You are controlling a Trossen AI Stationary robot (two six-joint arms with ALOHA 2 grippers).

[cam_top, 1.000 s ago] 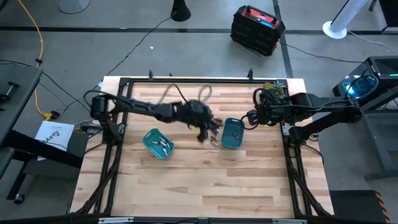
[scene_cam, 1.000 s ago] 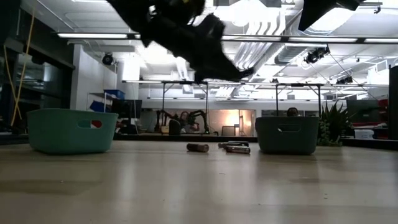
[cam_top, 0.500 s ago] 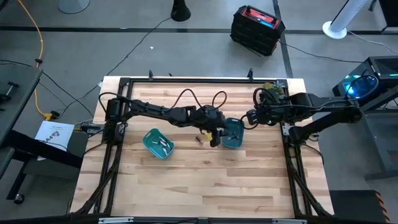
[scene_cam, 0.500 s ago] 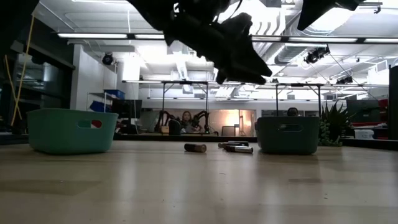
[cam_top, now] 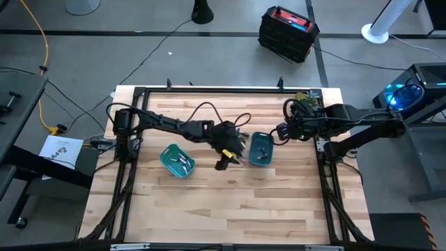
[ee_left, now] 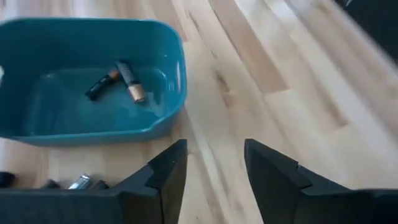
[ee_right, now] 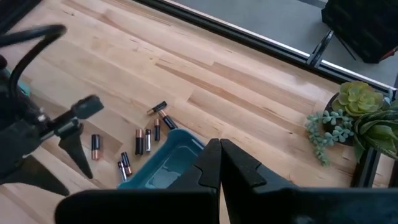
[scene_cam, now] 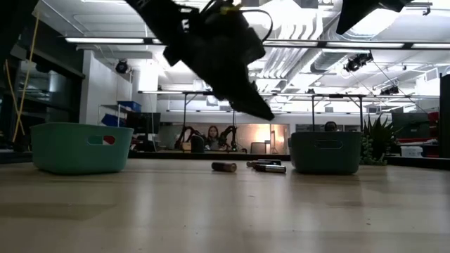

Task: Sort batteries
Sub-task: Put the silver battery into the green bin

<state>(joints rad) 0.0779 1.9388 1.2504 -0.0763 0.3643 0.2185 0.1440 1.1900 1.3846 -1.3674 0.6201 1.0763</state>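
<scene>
Wooden counter (cam_top: 230, 202) at frame centre carries loose batteries (ee_right: 138, 142), mostly lying parallel; two lie in the right teal bin (ee_left: 168, 56). Left gripper (ee_left: 211, 171) gapes empty; right gripper (ee_right: 219, 163) is closed.

Loose batteries (ee_left: 68, 183) behind left pincer (ee_left: 214, 165)

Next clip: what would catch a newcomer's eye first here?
The left pincer, open and empty, hangs over mid-table between two teal bins. Loose batteries lie scattered on the wood beside the right-hand bin, which already holds two. The right pincer waits, shut, by that bin's far side.
</scene>
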